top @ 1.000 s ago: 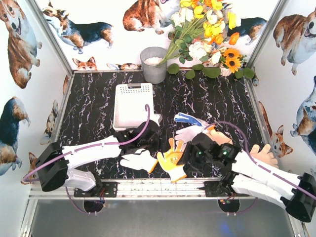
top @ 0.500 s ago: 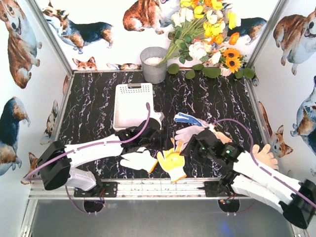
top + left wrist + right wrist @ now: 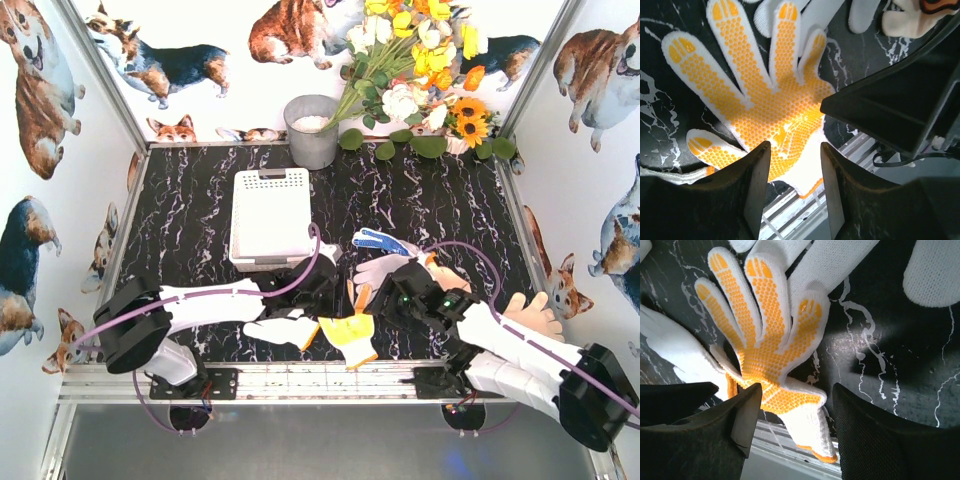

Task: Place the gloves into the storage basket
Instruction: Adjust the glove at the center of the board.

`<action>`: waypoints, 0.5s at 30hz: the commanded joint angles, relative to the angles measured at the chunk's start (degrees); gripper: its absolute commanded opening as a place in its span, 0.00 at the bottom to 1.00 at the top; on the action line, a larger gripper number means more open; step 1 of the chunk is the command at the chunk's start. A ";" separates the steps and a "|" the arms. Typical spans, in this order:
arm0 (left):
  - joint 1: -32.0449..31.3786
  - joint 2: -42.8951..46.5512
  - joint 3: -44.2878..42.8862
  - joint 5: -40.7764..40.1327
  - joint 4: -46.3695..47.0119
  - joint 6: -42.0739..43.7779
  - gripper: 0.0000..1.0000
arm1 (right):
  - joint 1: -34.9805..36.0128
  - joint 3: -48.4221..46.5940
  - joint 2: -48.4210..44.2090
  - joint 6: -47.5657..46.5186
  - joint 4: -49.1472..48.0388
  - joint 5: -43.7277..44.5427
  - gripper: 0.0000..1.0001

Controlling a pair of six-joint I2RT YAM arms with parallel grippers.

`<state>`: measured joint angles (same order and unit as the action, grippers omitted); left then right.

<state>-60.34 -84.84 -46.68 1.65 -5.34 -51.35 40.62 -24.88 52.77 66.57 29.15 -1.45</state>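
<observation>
A white knit glove with an orange-dotted palm [image 3: 350, 330] lies palm up at the table's near edge. It fills the left wrist view [image 3: 765, 100] and the right wrist view [image 3: 765, 345]. My left gripper [image 3: 325, 290] is open just above its cuff, which shows between the jaws [image 3: 792, 185]. My right gripper [image 3: 388, 300] is open over the same cuff from the right [image 3: 792, 425]. A plain white glove [image 3: 280, 328] lies left of it. A blue-dotted glove [image 3: 380, 240], another white glove [image 3: 385, 268] and a beige glove [image 3: 530, 315] lie to the right. The white storage basket [image 3: 270, 215] stands behind.
A grey metal bucket [image 3: 312, 130] and a bunch of flowers [image 3: 420, 70] stand at the back. The metal rail [image 3: 300, 375] runs along the near edge under the glove's cuff. The right arm's dark body [image 3: 900, 100] is close beside my left gripper.
My left gripper has moved right, over the orange-dotted glove. My right gripper has shifted a little away from the near edge. The gloves have not moved.
</observation>
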 commanded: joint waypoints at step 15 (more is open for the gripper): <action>-0.84 -5.51 2.90 -2.51 2.47 0.35 0.30 | -0.52 3.28 8.34 2.58 -18.36 -0.13 0.53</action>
<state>-60.80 -90.19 -44.45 1.30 -1.78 -52.66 40.42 -21.71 59.88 68.07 16.86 -2.17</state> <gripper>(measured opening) 0.302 0.528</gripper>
